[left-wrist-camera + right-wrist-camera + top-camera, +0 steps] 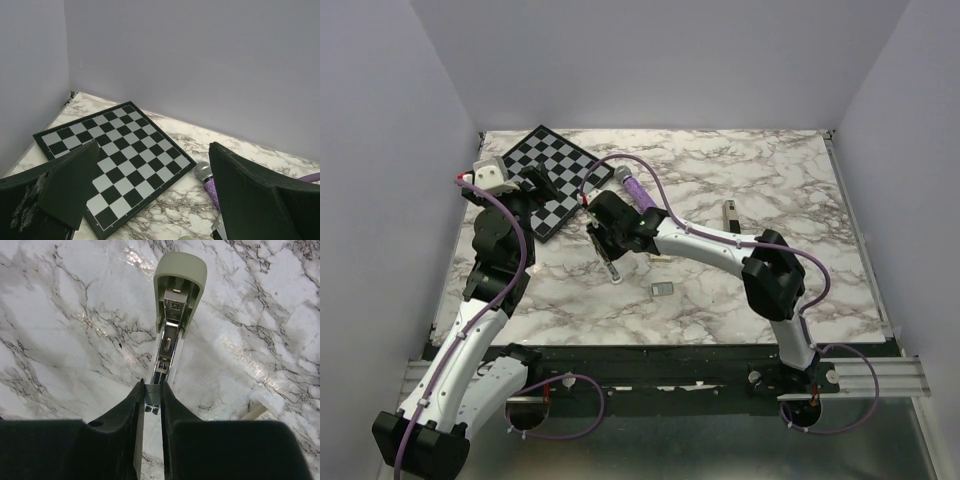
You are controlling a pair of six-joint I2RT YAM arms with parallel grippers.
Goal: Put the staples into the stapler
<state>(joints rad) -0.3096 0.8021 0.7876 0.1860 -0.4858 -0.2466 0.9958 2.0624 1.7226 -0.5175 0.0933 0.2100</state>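
An open stapler (175, 315) with a sage-green lid lies on the marble table, its bare metal staple channel facing up. In the top view it is a thin dark bar (613, 270) under my right gripper (603, 238). My right gripper (152, 388) is shut on a small silver block of staples (152, 394), held just above the near end of the channel. A second small grey staple block (662, 289) lies loose on the table to the right. My left gripper (154, 150) is open and empty above the chessboard's edge, away from the stapler.
A black-and-white chessboard (548, 175) lies at the far left, also in the left wrist view (120, 145). A purple microphone (634, 186) lies beside it (207, 180). A dark narrow object (730, 214) lies at the middle right. A cream strip (254, 413) lies near the stapler.
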